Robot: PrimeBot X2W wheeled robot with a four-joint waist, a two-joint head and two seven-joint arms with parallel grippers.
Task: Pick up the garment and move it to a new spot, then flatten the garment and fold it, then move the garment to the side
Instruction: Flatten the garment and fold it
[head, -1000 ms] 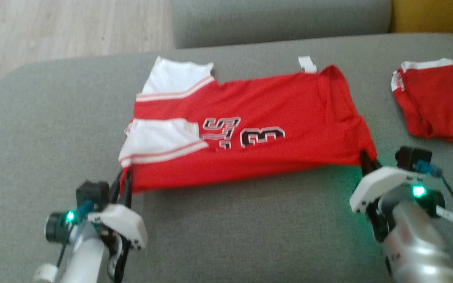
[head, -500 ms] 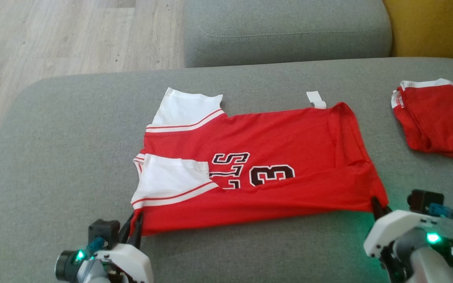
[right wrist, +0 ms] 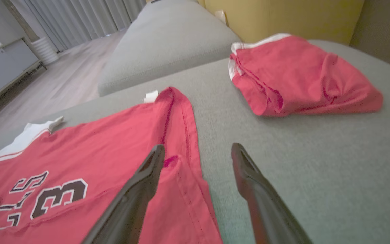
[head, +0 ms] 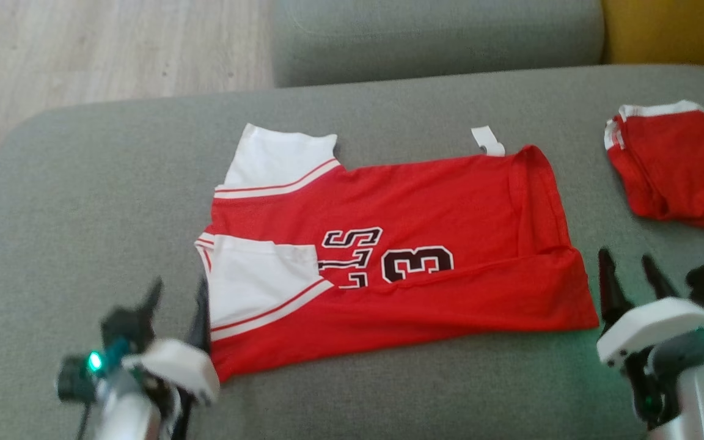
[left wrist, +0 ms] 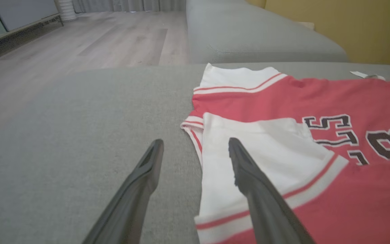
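Sofa seat: soft grey upholstery carries all the work. Judged risk: fingers pressed down for the next pinch could sink in and catch the cover along with the cloth.

Shirt: lies flat at the middle of the seat, number side up, its near long edge turned over toward the middle. The turned-over strip is loose and looks uneven, wider at the collar end. A careless pull could drag it open again or skew the next fold.

Second red garment: bundled at the right of the seat, apart from the shirt. If the shirt goes to that side, it could land on the bundle, or the right arm could sweep it.

Left gripper: jaws wide apart, holding nothing. In the left wrist view it straddles the shirt's collar-end edge, one finger over the white sleeve and the other over bare seat. Lifting off at an angle could snag the sleeve and flip it.

Right gripper: jaws wide apart, empty, at the hem corner. In the right wrist view one finger lies over that corner. Same snagging hazard.

Far sleeve: spread outward, unfolded. Left so, the finished fold would be lopsided.

Label: pokes out past the far edge; minor catch point.
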